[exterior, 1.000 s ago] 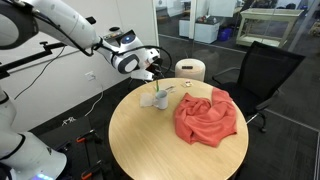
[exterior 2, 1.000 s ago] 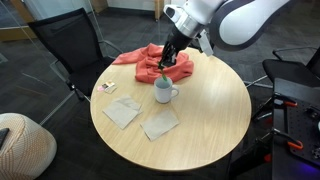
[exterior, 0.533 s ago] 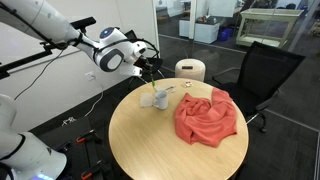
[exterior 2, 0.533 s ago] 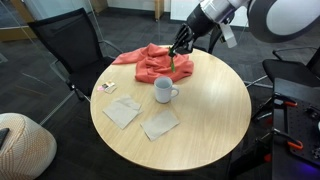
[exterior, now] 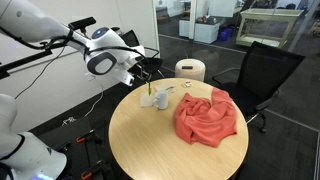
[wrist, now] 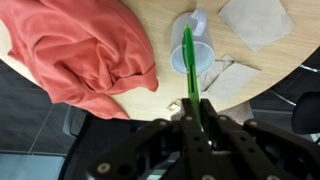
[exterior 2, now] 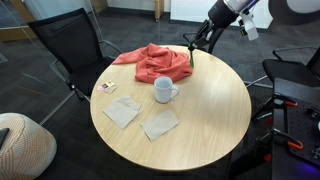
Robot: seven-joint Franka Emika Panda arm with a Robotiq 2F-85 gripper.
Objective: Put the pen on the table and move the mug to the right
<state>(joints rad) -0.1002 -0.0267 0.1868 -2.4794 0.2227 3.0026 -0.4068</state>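
Green pen [wrist: 189, 60] hangs tip-down from the gripper [wrist: 195, 118], whose jaws are clenched on its upper end, in the air off to one side of the mug [exterior 2: 163, 91]. That mug stands on the table [exterior 2: 205, 120] just beside the red cloth [exterior 2: 150, 62]. Two paper napkins [exterior 2: 122, 112] lie flat near the mug, on the side away from the cloth.

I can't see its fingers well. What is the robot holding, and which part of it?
The gripper is shut on the green pen, pinching it at one end; the rest pokes out past the fingers.
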